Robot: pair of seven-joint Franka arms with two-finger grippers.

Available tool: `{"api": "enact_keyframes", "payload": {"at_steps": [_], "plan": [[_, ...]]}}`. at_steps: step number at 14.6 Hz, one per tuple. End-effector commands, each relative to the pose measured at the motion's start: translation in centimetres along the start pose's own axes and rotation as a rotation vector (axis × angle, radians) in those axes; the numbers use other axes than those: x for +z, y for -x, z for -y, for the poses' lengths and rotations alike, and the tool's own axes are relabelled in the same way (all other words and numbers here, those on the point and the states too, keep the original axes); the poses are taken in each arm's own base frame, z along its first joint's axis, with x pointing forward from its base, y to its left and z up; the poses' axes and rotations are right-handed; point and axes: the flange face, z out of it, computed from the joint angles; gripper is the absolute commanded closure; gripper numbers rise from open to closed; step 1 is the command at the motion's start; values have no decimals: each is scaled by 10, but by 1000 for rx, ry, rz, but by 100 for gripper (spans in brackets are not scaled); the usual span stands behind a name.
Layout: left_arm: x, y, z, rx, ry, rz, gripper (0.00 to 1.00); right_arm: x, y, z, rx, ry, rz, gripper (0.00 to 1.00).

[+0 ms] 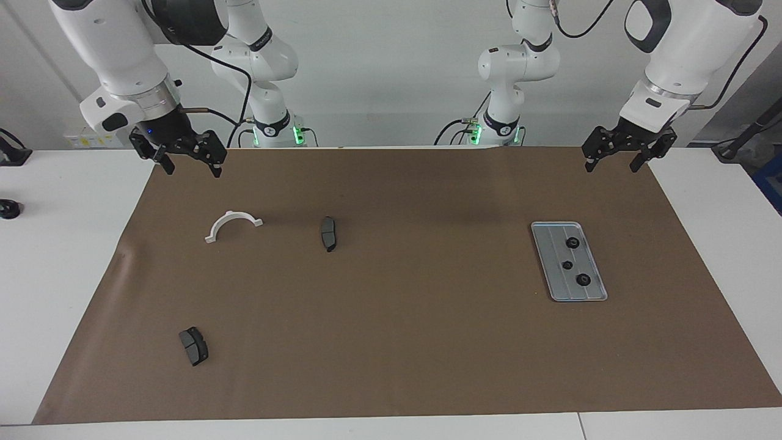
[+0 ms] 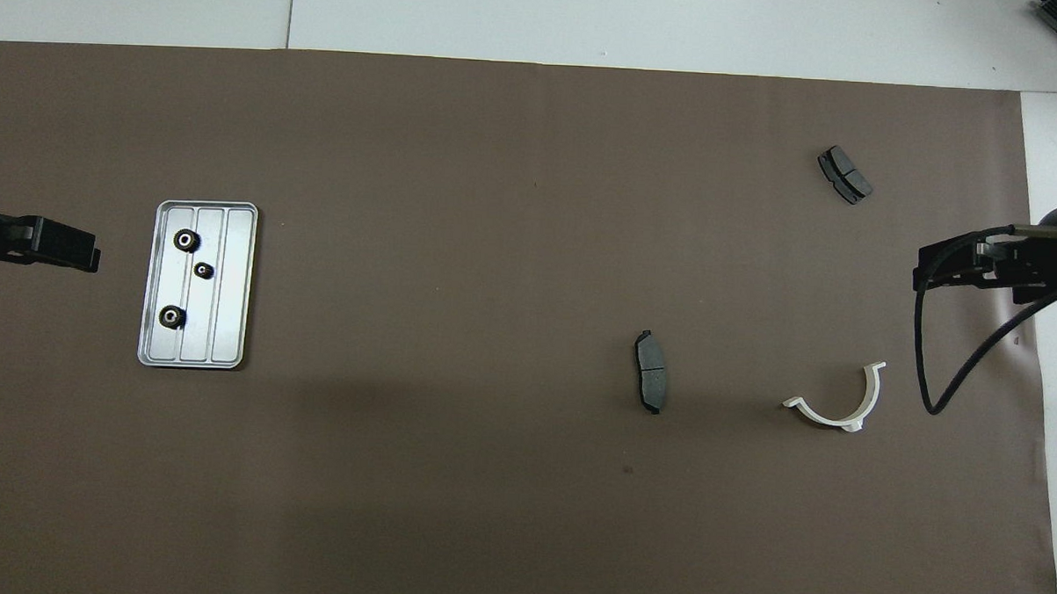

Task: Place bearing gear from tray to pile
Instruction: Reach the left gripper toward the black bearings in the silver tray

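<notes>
Nothing picked yet. All three bearing gears [image 1: 572, 242] sit in the tray [image 1: 556, 287] at the left arm's end of the table. My left gripper [image 1: 613, 160] hangs up in the air by that end, jaws wide and empty; the right gripper [image 1: 190, 164] waits, same state. Next I'd bring the left down over one gear (they're tiny, so centring matters), then carry it toward the white bracket [image 1: 233, 225].

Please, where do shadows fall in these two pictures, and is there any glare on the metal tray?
Facing view: soft, even light; a faint broad shadow darkens the brown mat toward the robots; the tray shows no strong glare. Overhead view: the mat's part nearest the robots is dimmer, the tray reflects pale light without hiding its three gears, and the white bracket looks sharp.
</notes>
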Motion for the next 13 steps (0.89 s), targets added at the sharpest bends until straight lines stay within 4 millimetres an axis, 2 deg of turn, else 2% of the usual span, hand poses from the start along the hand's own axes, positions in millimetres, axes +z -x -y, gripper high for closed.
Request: {"api": "enact_keyframes", "payload": {"at_steps": [1, 2, 5, 8, 12, 13], "plan": [[10, 13, -1, -8, -10, 11, 0, -3, 6, -2, -13, -6, 8, 0], [11, 13, -2, -5, -13, -25, 0, -2, 6, -2, -13, -6, 9, 0], [44, 24, -3, -7, -20, -86, 0, -3, 6, -2, -13, -6, 8, 0], [75, 22, -1, -3, -21, -112, 0, -2, 6, -1, -14, -6, 9, 0], [140, 12, -1, 3, -17, -116, 0, -3, 6, -1, -14, -6, 9, 0], [151, 13, 0, 3, -17, -116, 0, -3, 6, -2, -13, -6, 8, 0]]}}
